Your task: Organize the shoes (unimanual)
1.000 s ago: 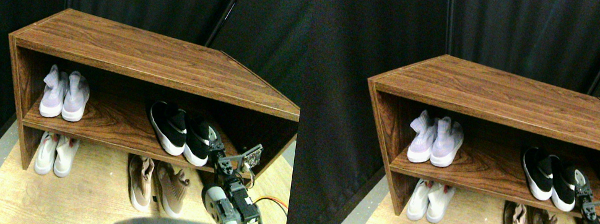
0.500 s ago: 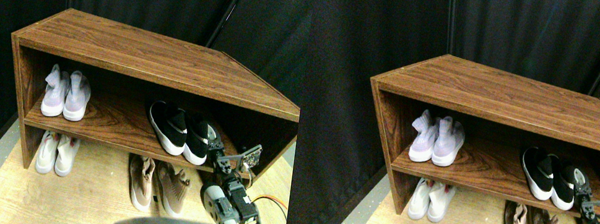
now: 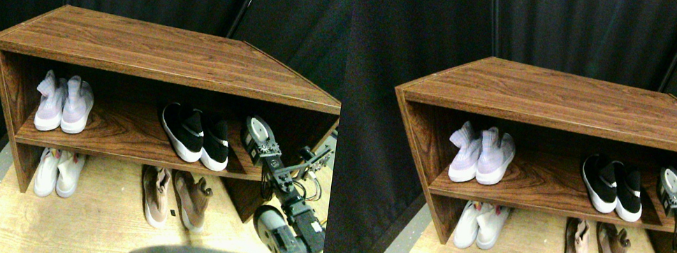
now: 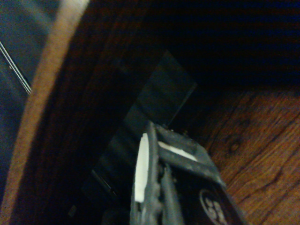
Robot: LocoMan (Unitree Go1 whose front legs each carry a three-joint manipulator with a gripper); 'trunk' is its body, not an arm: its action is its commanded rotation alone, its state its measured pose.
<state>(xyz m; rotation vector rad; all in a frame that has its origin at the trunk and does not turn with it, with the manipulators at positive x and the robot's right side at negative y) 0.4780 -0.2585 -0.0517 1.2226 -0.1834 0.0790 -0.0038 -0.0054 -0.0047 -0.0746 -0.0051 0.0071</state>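
The black pair (image 3: 195, 138) sits on the middle board (image 3: 119, 135) of the wooden rack (image 3: 164, 52), right of centre. The two shoes are side by side and touching, toes toward me, angled slightly to five o'clock. My right gripper (image 3: 255, 136) is inside the same compartment at about three o'clock from that pair, just beside the right-hand shoe, with a sliver of bare board showing between them. I don't read it as touching the shoe. I judge the step in hand to be the tidying of this black pair, and it looks close to done. The next move probably calls for drawing the arm straight out toward five o'clock without clipping the shoe's heel or the rack's end wall. A small nudge would come first if the pair should sit squarer. How far the pincer is parted I cannot tell: the wrist view shows only its dark frame over wood grain and shadow, with nothing plainly in it. Further out, a lavender pair (image 3: 63, 108) stands at nine o'clock on the same board. Below it a white pair (image 3: 58, 171) and a pinkish-beige pair (image 3: 175, 196) rest on the floor (image 3: 94, 223).
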